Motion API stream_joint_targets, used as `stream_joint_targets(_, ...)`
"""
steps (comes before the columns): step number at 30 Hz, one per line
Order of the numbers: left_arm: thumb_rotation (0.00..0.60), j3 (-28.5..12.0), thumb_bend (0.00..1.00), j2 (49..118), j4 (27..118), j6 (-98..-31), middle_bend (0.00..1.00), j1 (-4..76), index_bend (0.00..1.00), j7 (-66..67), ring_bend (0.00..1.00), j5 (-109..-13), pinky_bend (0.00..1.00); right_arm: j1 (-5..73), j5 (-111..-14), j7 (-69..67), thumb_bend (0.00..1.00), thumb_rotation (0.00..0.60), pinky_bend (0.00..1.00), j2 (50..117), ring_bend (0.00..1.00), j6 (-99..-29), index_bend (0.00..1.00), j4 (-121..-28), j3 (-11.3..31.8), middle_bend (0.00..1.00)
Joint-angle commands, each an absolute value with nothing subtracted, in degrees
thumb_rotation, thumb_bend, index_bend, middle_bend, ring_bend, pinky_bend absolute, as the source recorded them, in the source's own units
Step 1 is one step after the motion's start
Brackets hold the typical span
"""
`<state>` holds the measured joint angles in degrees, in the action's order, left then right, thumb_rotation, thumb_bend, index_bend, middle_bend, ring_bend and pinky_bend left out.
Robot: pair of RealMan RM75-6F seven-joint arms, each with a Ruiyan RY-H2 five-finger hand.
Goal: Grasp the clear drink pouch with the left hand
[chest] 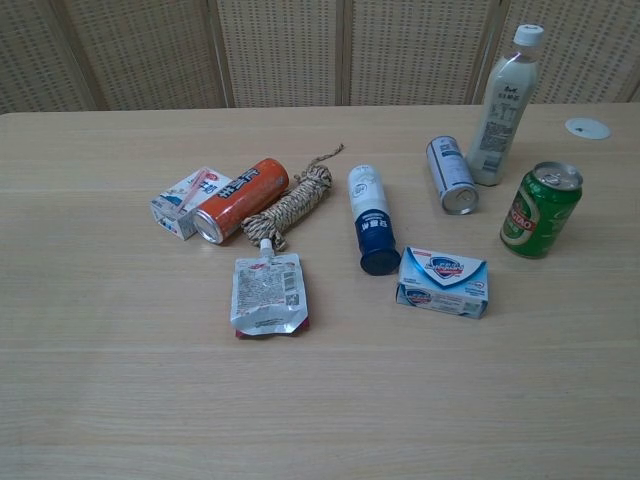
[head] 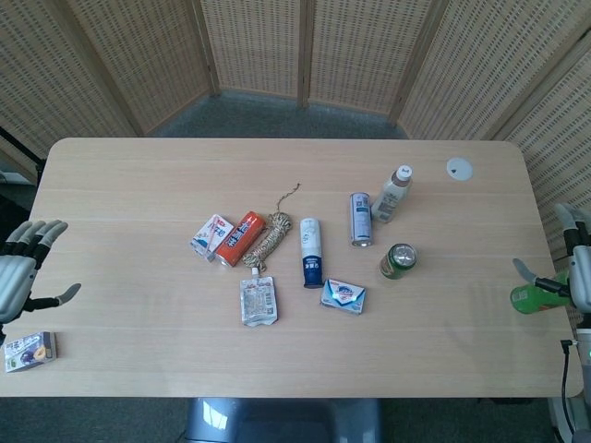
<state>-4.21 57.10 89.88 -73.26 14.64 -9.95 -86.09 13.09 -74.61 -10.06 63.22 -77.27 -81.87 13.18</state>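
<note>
The clear drink pouch (head: pixel 258 301) lies flat near the middle of the table (head: pixel 138 185), its white spout pointing toward the rope; the chest view shows the pouch (chest: pixel 267 292) with a printed label. My left hand (head: pixel 20 272) hovers at the table's far left edge, well away from the pouch, fingers spread and holding nothing. At the far right edge my right hand (head: pixel 574 272) has its fingers apart, thumb stretched over a green bottle (head: pixel 534 298) lying there. Neither hand appears in the chest view.
Just behind the pouch lie a coiled rope (head: pixel 268 238), an orange can (head: pixel 240 238) and a small carton (head: pixel 211 235). To its right are a blue-white bottle (head: pixel 311 252) and a soap pack (head: pixel 343 295). A purple carton (head: pixel 30 351) sits below my left hand.
</note>
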Motion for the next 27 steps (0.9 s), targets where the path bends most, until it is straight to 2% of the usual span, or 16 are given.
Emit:
stream_joint_targets(1, 0.452, -3.3, 0.29, 57.1, 91.1, -71.7, 0.0, 16.5, 0.07, -8.1, 0.0, -89.1, 0.0, 13.1, -74.5, -10.4, 0.24, 0.269, 0.0, 63.3, 0.0, -77.2, 0.0, -82.0, 13.3, 0.03)
stream_joint_targets(12, 0.481, -0.5, 0.3, 58.3, 95.8, -60.4, 0.0, 25.7, 0.12, 1.3, 0.0, -97.6, 0.0, 14.0, -74.7, -9.2, 0.25, 0.264, 0.0, 64.0, 0.0, -75.6, 0.0, -83.2, 12.8, 0.03)
stream_joint_targets(21, 0.48, -1.0, 0.29, 63.6, 95.4, -50.6, 0.0, 33.6, 0.14, 4.6, 0.0, -97.6, 0.0, 14.5, -74.8, -8.0, 0.24, 0.272, 0.0, 64.5, 0.0, -74.2, 0.0, -83.5, 12.0, 0.03)
stream_joint_targets(27, 0.484, -1.3, 0.3, 67.7, 93.3, -47.4, 0.0, 37.2, 0.13, 4.2, 0.0, -97.2, 0.0, 14.7, -74.7, -8.0, 0.25, 0.279, 0.0, 64.6, 0.0, -73.6, 0.0, -83.3, 11.8, 0.02)
